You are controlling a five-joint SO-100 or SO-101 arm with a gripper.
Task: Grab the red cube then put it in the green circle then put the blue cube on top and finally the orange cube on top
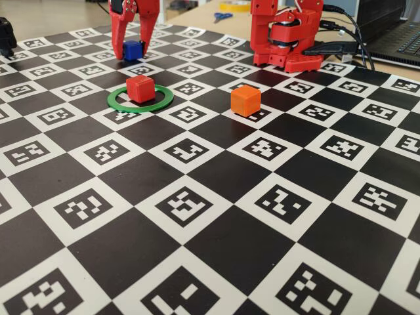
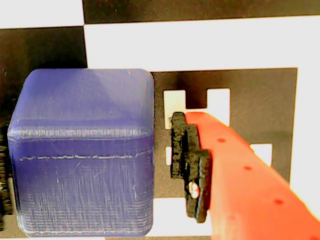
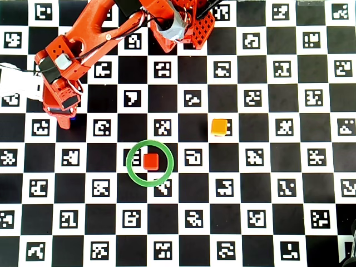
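The red cube (image 1: 140, 88) (image 3: 151, 161) sits inside the green circle (image 1: 118, 104) (image 3: 131, 168). The orange cube (image 1: 245, 100) (image 3: 219, 127) rests on the board to the right of the ring. At the far left of the board, the blue cube (image 1: 132, 49) (image 2: 82, 155) stands between the fingers of my red gripper (image 1: 134, 54) (image 2: 95, 165) (image 3: 68, 115). In the wrist view a narrow gap shows between the cube and the right black pad (image 2: 189, 165). The left pad is at the frame's edge, close against the cube. The jaws are open around the blue cube, which rests on the board.
The checkered marker board (image 1: 216, 216) covers the table. The arm's red base (image 1: 289, 36) (image 3: 183, 25) stands at the board's far edge. Blue-handled scissors (image 1: 222, 16) and a laptop (image 1: 394, 33) lie behind the board.
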